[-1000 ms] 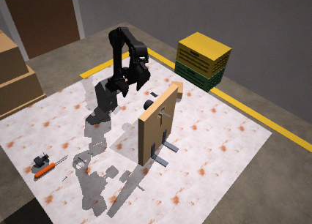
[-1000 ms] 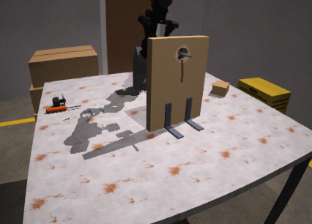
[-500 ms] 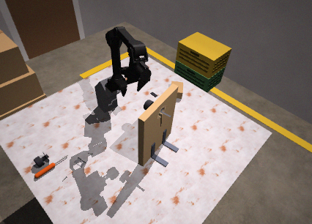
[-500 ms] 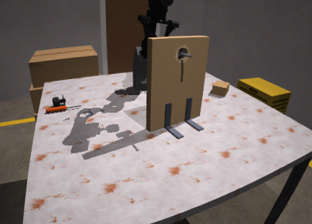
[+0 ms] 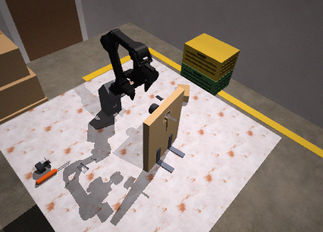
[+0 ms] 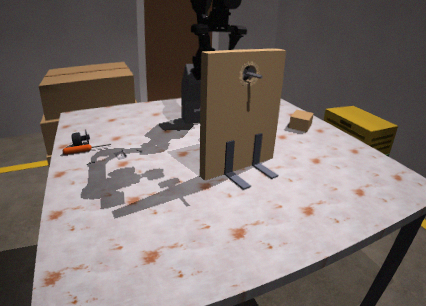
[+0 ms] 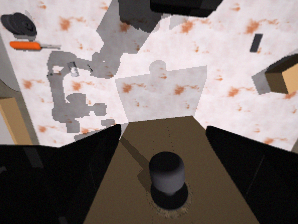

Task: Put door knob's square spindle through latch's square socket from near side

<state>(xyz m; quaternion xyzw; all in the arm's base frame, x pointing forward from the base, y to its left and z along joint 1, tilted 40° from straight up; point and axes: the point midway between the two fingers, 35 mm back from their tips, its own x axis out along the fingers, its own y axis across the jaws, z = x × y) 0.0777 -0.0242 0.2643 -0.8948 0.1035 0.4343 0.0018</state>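
Observation:
The upright wooden door panel [image 5: 162,127] stands on two grey brackets in the middle of the table. The black door knob [image 5: 154,108] [image 7: 168,176] sits on the panel's robot-facing side, and in the wrist view its round plate lies against the wood. Its spindle tip [image 6: 254,76] sticks out through the latch hole on the far side. My gripper [image 5: 141,84] is open and empty, apart from the knob, hovering above and behind it. In the wrist view its dark fingers stand wide on either side of the knob.
A small wooden block [image 5: 184,92] lies behind the panel. An orange screwdriver [image 5: 47,176] and a small black part [image 5: 42,165] lie at the table's left. Yellow and green crates [image 5: 209,62] stand off the table, cardboard boxes [image 6: 86,88] at the other side.

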